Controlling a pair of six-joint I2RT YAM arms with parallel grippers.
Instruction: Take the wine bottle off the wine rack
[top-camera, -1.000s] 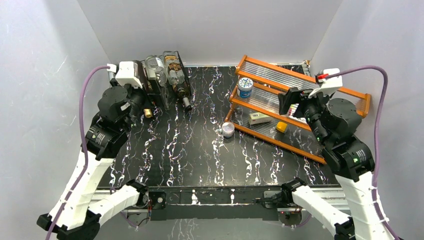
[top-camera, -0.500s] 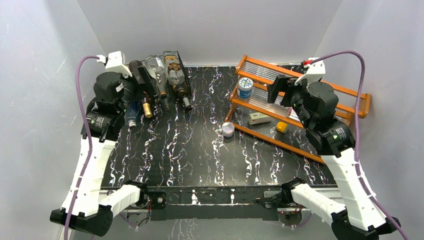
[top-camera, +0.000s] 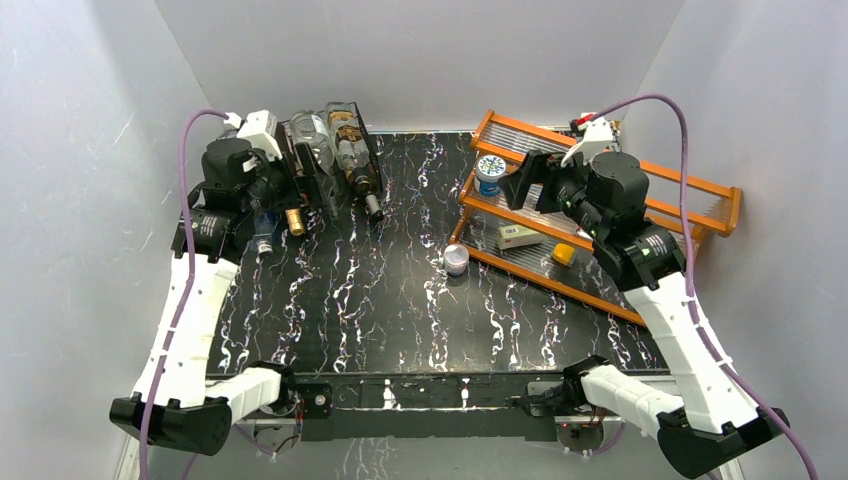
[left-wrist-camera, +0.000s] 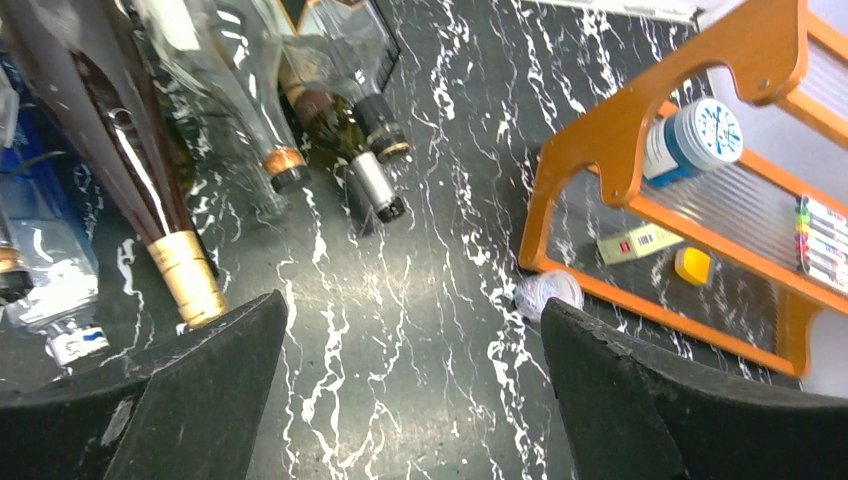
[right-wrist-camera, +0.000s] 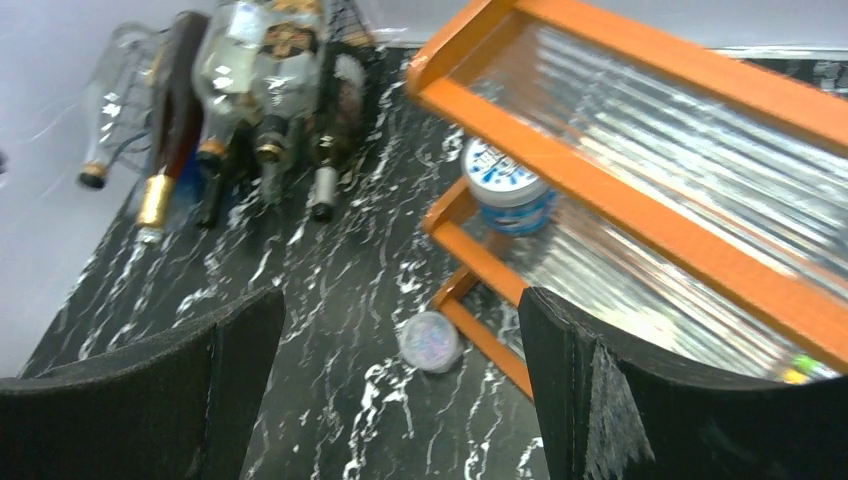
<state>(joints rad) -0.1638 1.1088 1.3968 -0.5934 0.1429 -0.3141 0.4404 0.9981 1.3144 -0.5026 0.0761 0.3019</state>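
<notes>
Both jaws gape above black white-veined table (top-camera: 400, 300), white walls (top-camera: 420, 60) around

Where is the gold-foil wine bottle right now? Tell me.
Left wrist view: the gold-foil wine bottle lies at the table's far left, neck toward the camera, between a blue-and-clear bottle and a copper-capped clear bottle.

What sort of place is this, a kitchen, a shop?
Probably a robot test booth: plain white walls box in a black marbled table, a left arm and right arm are bolted at its near edge, and a wine rack and orange shelf stand on it.
</notes>
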